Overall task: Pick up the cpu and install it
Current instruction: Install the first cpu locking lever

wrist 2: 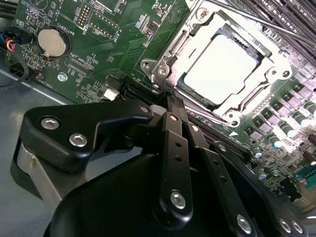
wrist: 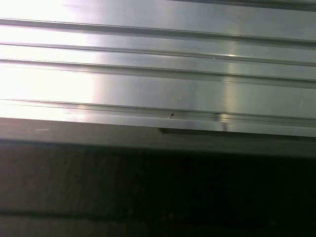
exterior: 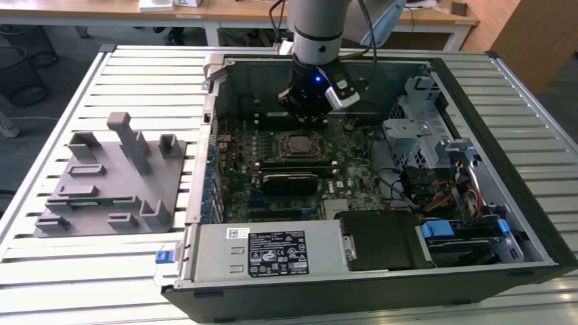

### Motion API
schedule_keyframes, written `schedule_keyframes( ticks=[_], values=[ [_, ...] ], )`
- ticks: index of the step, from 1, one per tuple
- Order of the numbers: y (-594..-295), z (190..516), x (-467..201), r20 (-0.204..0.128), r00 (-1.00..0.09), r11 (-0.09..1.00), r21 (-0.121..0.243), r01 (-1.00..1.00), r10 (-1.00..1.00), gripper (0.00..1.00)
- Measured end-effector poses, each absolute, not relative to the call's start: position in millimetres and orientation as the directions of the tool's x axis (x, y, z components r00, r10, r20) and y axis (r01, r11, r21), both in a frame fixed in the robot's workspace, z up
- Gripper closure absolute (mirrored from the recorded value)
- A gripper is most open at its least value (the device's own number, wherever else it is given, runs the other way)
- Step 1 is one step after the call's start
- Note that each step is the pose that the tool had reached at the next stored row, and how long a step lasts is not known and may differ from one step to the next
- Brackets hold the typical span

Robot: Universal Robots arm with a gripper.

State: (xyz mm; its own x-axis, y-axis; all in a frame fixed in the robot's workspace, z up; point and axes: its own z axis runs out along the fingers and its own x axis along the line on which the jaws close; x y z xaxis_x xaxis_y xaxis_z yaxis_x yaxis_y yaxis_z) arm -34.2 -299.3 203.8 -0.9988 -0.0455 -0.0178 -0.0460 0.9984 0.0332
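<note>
cpu (wrist 2: 221,66) already sits in the motherboard socket (wrist 2: 269,79), fingers (wrist 2: 174,106) pinched together holding nothing at the socket's edge, so placement looks done; judging from this, what's left calls for locking the socket frame down without nudging the chip.

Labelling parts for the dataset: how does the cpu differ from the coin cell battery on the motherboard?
The cpu is square with a flat, bright silver-grey top; the coin cell battery is round. The cpu is the larger of the two. The cpu sits inside a metal socket frame, close to the gripper; the coin cell battery sits farther off in its own holder. Both are silvery metal and lie flat on the green motherboard.
</note>
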Motion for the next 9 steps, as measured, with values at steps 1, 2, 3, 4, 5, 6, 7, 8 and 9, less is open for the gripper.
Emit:
schedule_keyframes(
  ticks=[1,2,3,4,5,6,7,8,9],
  values=[
    [-299.3,203.8,-34.2,-0.018,-0.999,0.998,0.033,-0.046,-0.045,0.89],
    [-299.6,203.8,-34.2,-0.018,-0.999,0.998,0.033,-0.046,-0.045,0.89],
    [-299.7,203.7,-34.2,-0.018,-0.999,0.998,0.033,-0.046,-0.046,0.89],
    [-299.7,203.7,-34.2,-0.018,-0.999,0.998,0.033,-0.046,-0.046,0.89],
    [-299.7,203.6,-34.2,-0.018,-0.999,0.998,0.033,-0.046,-0.045,0.89],
    [-299.7,203.4,-34.2,-0.018,-0.999,0.998,0.033,-0.046,-0.045,0.89],
    [-299.8,203.1,-34.2,-0.018,-0.999,0.998,0.033,-0.046,-0.045,0.89],
    [-299.7,202.7,-34.2,-0.018,-0.999,0.998,0.033,-0.046,-0.045,0.89],
    [-299.7,202.1,-34.2,-0.018,-0.999,0.998,0.031,-0.046,-0.046,0.89]
  ],
)
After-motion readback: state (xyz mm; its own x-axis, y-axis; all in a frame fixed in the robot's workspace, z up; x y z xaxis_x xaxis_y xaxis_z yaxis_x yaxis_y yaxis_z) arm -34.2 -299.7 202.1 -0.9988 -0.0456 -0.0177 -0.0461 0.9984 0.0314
